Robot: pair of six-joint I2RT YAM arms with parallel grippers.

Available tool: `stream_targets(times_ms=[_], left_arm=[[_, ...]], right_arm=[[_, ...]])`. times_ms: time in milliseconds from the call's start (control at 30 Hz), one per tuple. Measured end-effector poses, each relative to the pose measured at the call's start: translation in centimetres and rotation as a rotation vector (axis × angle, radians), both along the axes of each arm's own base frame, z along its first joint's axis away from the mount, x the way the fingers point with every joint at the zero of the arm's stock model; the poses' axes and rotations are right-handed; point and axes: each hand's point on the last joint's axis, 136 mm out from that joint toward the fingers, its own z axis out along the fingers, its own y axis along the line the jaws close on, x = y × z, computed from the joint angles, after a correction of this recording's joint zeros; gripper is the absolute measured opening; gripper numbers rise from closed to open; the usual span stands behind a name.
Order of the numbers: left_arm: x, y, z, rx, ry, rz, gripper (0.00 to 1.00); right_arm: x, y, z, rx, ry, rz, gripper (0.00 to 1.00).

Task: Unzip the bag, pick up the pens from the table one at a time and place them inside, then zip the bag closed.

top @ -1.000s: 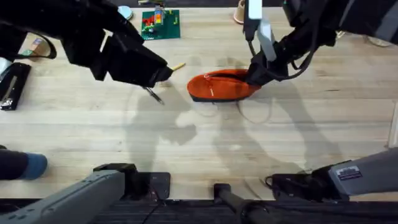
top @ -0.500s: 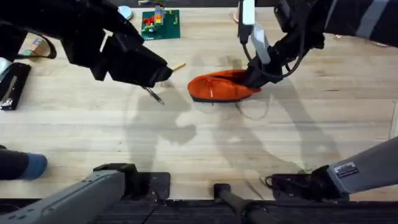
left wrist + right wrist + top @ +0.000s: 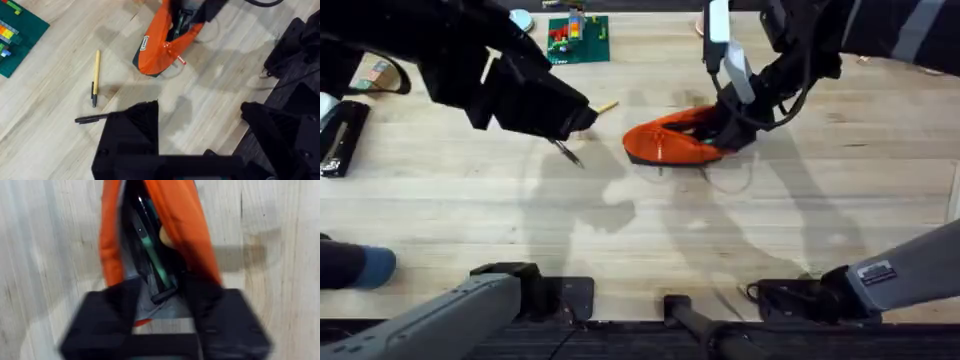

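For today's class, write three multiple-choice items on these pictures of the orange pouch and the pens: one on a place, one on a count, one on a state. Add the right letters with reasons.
1. Where does the tan pen lie?
A. On the table
B. Inside the bag
C. On the green board

2. How many pens lie loose on the table?
A. None
B. Two
C. Five

3. What state is the bag's zipper in?
A. Fully shut
B. Open
C. Torn off

Answers:
1. A; in the left wrist view it rests on bare wood, apart from the bag.
2. B; the tan pen and the black pen lie near each other.
3. B; the right wrist view looks into the bag's dark inside, where the right gripper meets it.
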Motion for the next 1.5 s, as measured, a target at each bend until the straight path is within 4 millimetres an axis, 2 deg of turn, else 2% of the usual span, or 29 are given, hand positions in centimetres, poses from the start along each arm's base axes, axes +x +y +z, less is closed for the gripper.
stream_targets(times_ms=[100,133,167,767,933,1067,1300,1400,1500], left_arm=[[0.0,0.0,0.0,0.0,0.0,0.0,0.995],[0.0,0.0,0.0,0.0,0.0,0.0,0.994],[0.0,0.0,0.0,0.0,0.0,0.0,0.995],[0.0,0.0,0.0,0.0,0.0,0.0,0.995],[0.0,0.0,0.0,0.0,0.0,0.0,0.995],[0.0,0.0,0.0,0.0,0.0,0.0,0.995],[0.0,0.0,0.0,0.0,0.0,0.0,0.995],[0.0,0.0,0.0,0.0,0.0,0.0,0.995],[0.0,0.0,0.0,0.0,0.0,0.0,0.996]], right_arm=[[0.0,0.1,0.0,0.005,-0.004,0.012,0.897],[-0.1,0.1,0.0,0.005,-0.003,0.018,0.967],[-0.1,0.2,0.0,0.005,-0.002,0.02,0.987],[-0.1,0.2,0.0,0.005,0.001,0.016,0.995],[0.3,0.4,0.8,0.007,0.018,-0.04,0.995],[1.1,0.3,2.9,0.005,0.004,-0.096,0.995],[0.6,-0.3,9.7,0.018,-0.07,-0.145,0.995],[0.6,-0.3,12.1,0.04,-0.109,-0.186,0.995],[0.4,-0.4,13.8,0.061,-0.129,-0.232,0.995]])
